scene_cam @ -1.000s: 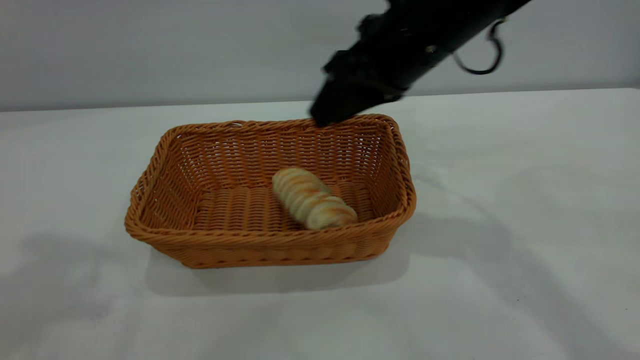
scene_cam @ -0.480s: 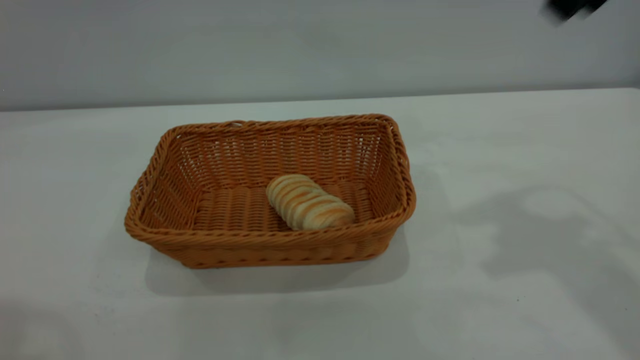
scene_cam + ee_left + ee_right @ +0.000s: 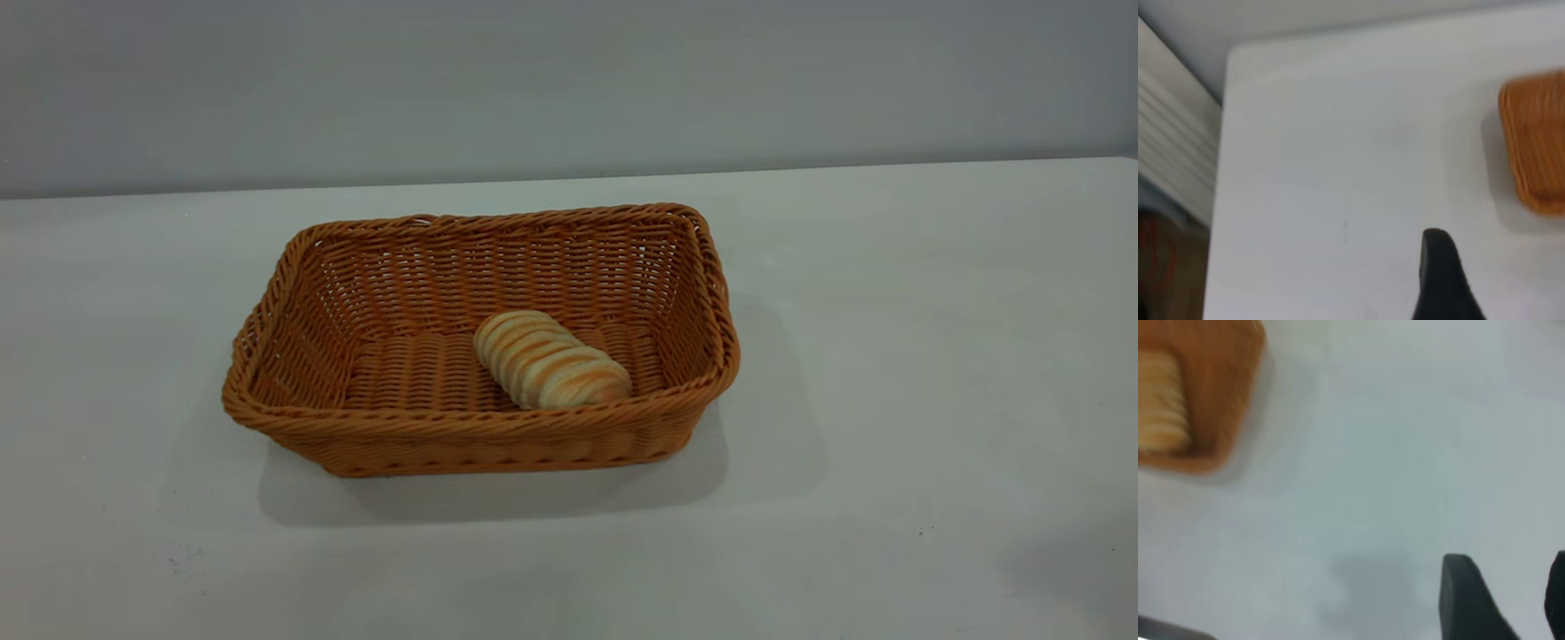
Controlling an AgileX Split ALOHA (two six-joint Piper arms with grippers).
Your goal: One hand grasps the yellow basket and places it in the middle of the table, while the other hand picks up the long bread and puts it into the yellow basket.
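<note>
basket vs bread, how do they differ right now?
The basket is a large orange-tan woven rectangle; the bread is small, oblong, pale cream with golden stripes. The basket stands on the table; the bread lies inside it, toward its right end, at an angle to the basket's sides. No hand touches either.

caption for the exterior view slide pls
Long bread lying inside the yellow basket on the table.

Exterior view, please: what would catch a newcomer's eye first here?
The yellow basket stands out first, sitting near the middle of the white table. Inside it, toward its right end, lies the long bread, slanted on the woven floor. Neither arm shows in this view.
</note>
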